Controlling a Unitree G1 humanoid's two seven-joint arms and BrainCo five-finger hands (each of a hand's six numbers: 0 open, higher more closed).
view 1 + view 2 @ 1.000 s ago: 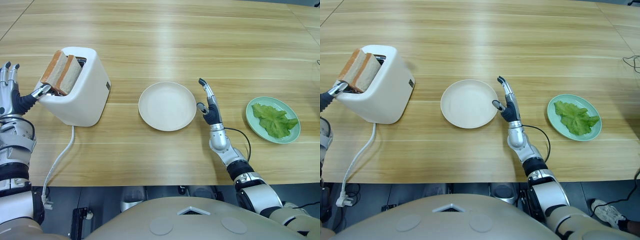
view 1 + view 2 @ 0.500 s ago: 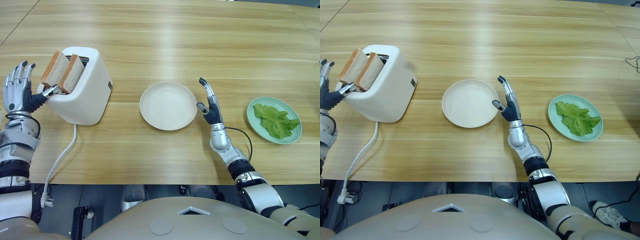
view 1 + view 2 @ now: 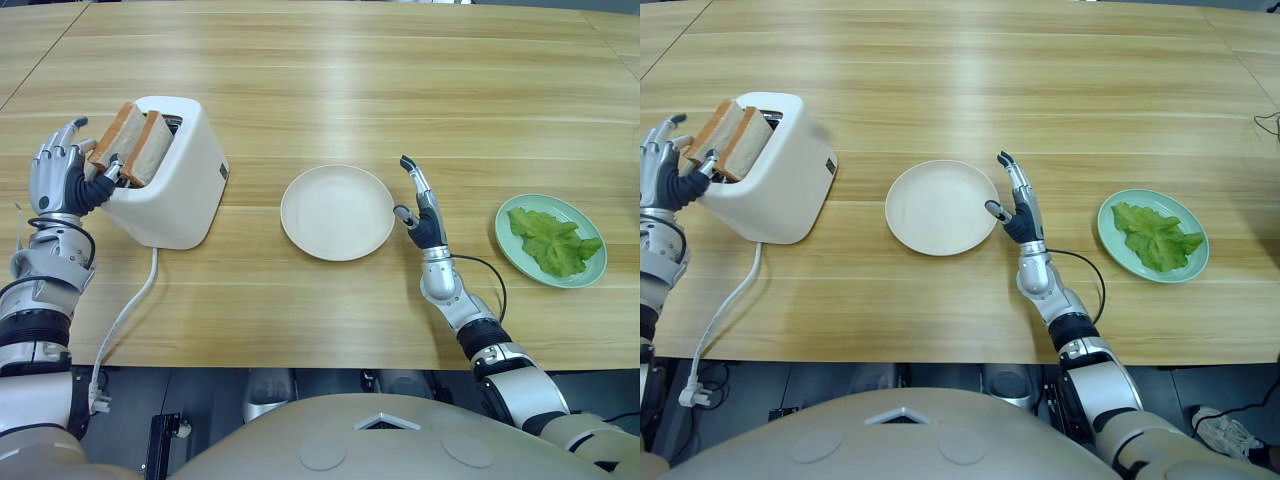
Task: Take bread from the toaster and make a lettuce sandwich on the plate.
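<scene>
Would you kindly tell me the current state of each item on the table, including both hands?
toaster, holding two bread slices in its slots
bread slices, sticking up, not yet taken
cream plate, empty
lettuce leaf, lying on the green plate
green plate, holding that leaf
left hand, against the outer slice, grip unclear
right hand, open and empty, beside the cream plate

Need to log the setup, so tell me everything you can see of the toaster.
The toaster is a white, rounded box, plastic by its look, with a small dark mark on its side. It stands on the wooden table at the left, apart from the plate. Two bread slices stick up from its top slots. A white cord runs from its base over the table's edge. The left hand is beside the slices; contact unclear.
</scene>
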